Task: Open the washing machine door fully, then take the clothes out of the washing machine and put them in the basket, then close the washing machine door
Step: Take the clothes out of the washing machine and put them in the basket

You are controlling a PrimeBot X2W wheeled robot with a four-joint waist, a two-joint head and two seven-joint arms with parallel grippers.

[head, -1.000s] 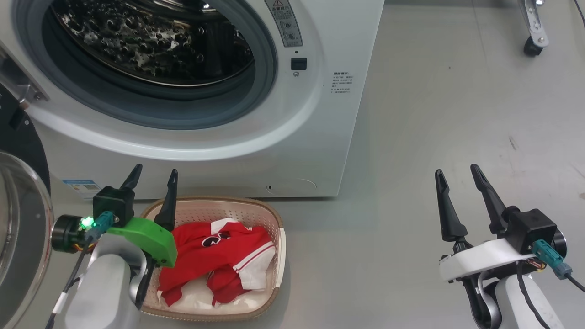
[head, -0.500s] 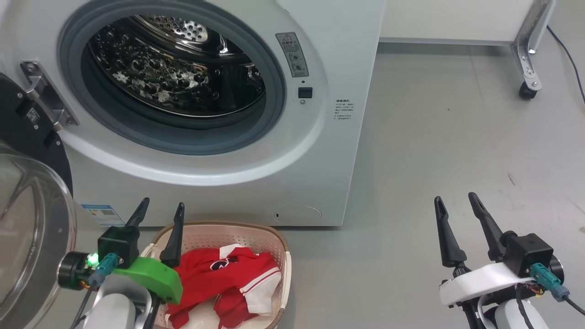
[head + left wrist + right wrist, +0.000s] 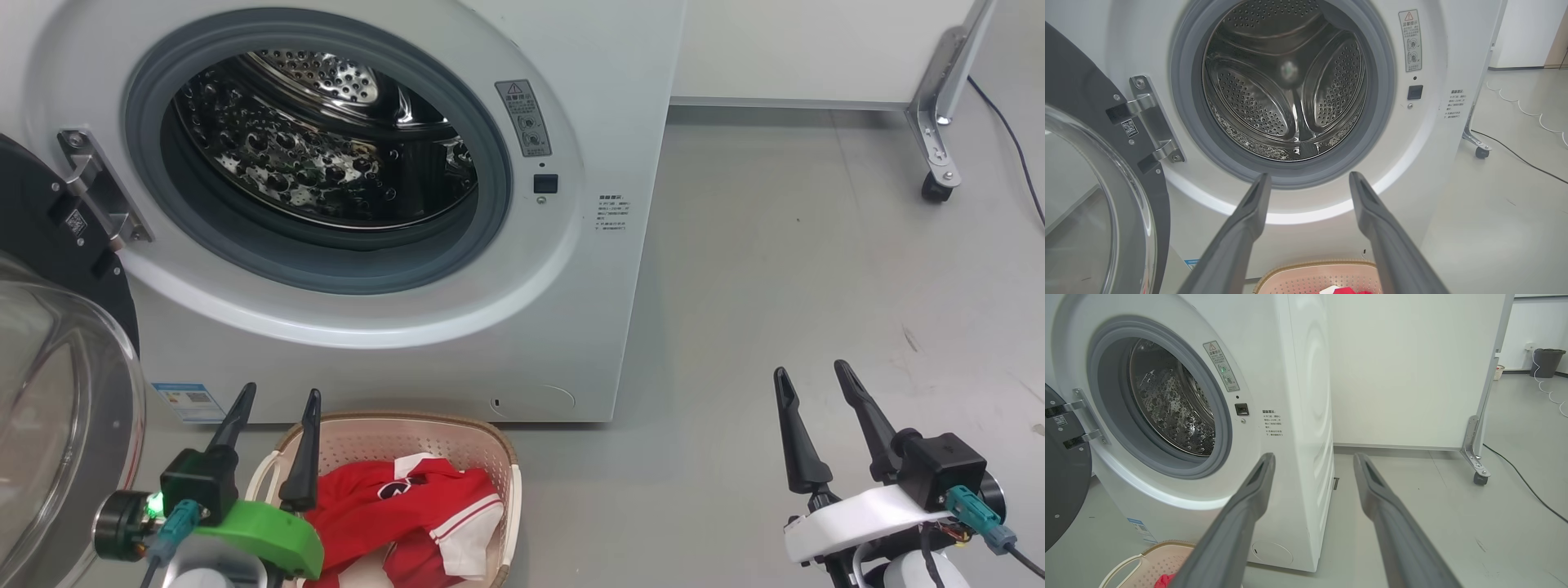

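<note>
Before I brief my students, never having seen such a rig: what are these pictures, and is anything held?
This is a two-armed wheeled robot doing laundry. One picture looks down from its head; two look along each wrist's dark fingers. The left gripper and right gripper are open, holding nothing. On the floor stands a white washing machine, its round black door swung open leftward, with no clothes visible in the metal drum. Before it, the cream basket holds the red clothes.
</note>
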